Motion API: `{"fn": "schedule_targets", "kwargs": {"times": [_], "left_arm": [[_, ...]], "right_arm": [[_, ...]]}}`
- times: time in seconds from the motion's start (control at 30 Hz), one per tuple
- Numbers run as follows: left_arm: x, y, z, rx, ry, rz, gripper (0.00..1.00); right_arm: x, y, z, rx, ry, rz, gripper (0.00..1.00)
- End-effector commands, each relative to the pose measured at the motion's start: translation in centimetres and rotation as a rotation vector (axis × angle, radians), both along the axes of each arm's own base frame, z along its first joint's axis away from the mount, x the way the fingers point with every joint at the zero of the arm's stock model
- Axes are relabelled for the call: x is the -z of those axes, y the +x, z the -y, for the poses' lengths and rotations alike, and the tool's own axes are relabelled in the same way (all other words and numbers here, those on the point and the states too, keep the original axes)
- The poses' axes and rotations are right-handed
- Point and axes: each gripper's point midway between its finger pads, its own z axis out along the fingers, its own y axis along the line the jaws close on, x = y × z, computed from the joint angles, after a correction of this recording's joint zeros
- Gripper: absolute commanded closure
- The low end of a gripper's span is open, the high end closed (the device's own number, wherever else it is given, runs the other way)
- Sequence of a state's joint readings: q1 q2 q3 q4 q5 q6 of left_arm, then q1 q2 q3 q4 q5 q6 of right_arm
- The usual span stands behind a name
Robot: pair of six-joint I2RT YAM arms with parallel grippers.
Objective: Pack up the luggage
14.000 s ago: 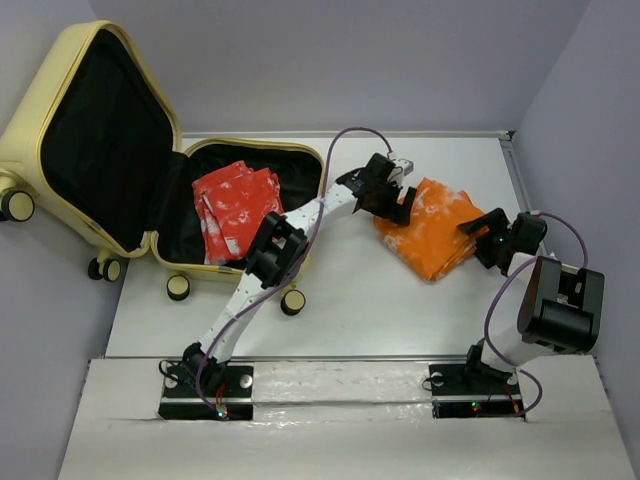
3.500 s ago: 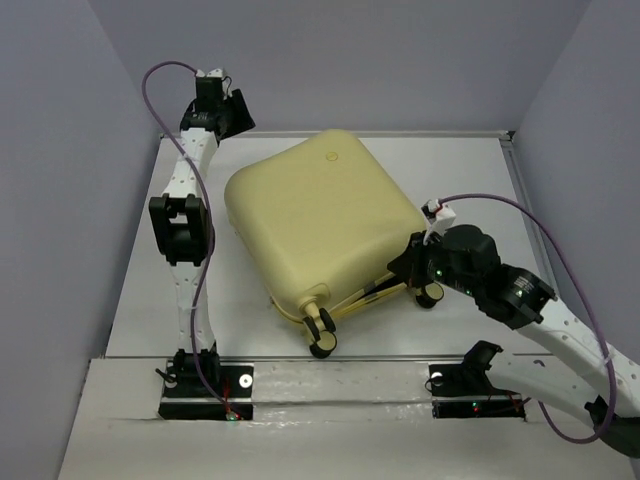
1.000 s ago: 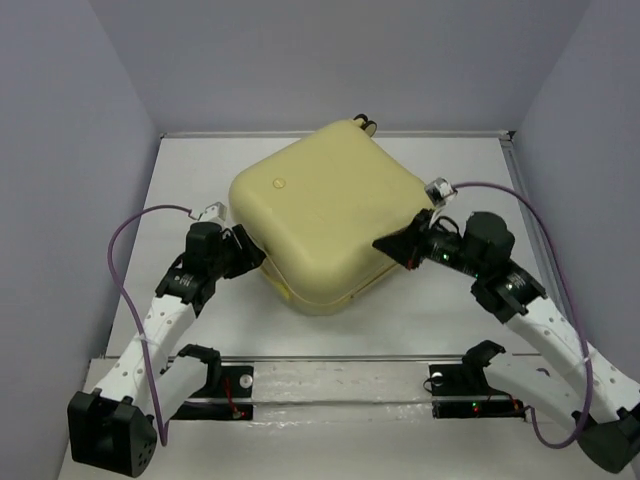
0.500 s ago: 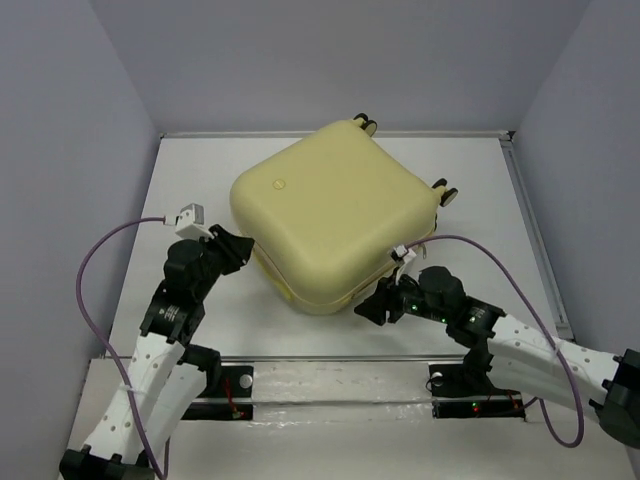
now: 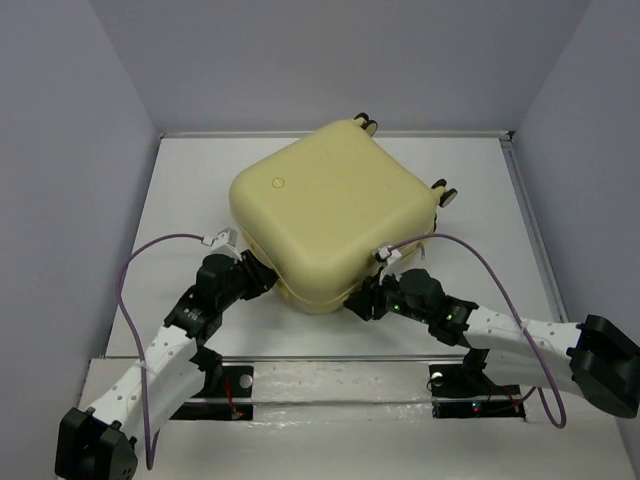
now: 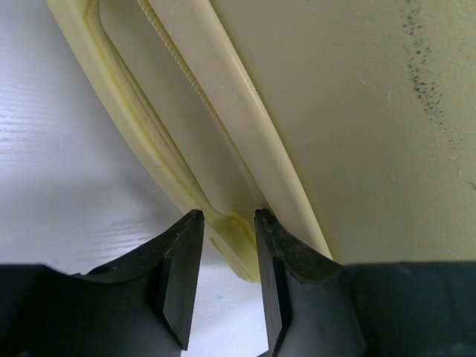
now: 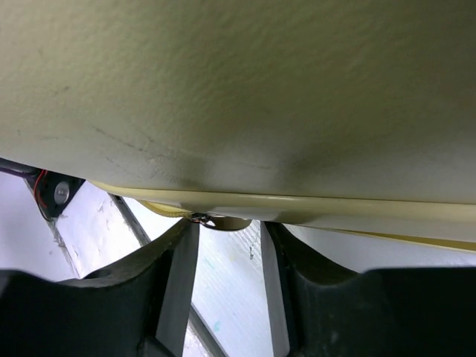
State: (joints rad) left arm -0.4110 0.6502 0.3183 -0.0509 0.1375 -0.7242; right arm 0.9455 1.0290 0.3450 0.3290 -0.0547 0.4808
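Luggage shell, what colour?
Pale yellow, plain, no pattern. The luggage shows best in the top external view, lying closed on the table.

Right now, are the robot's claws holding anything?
Nothing is gripped. Both the left gripper and right gripper are open at the closed pale yellow hard-shell suitcase's seam edge.

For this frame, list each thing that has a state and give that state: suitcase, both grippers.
luggage: closed, lying flat on the table, wheels at its far side.
left gripper: open, fingers either side of the yellow rim at the suitcase's near-left edge.
right gripper: open, fingers just under the suitcase's near-right edge, nothing held.
table: white, carrying the suitcase.
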Motion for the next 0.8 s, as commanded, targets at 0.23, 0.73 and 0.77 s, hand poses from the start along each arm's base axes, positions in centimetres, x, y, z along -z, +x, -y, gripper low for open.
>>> {"fn": "schedule_targets", "kwargs": {"times": [0.23,0.73,0.77], "left_arm": [[-1.6,-0.4,5.3,0.132,-0.09,0.072,0.55],[-8.3,1.2,11.1,0.183,-0.198,0.189,0.54],[-8.4,1.2,11.1,0.185,-0.198,0.193,0.54]], "right_arm": [[-2.4,1.9,-1.2,0.099,0.066,0.116,0.77],[2.1,-10.3,-6.5,-0.062,-0.177,0.019,0.93],[2.1,-10.0,-6.8,-0.046,-0.189,0.026,0.93]]}}
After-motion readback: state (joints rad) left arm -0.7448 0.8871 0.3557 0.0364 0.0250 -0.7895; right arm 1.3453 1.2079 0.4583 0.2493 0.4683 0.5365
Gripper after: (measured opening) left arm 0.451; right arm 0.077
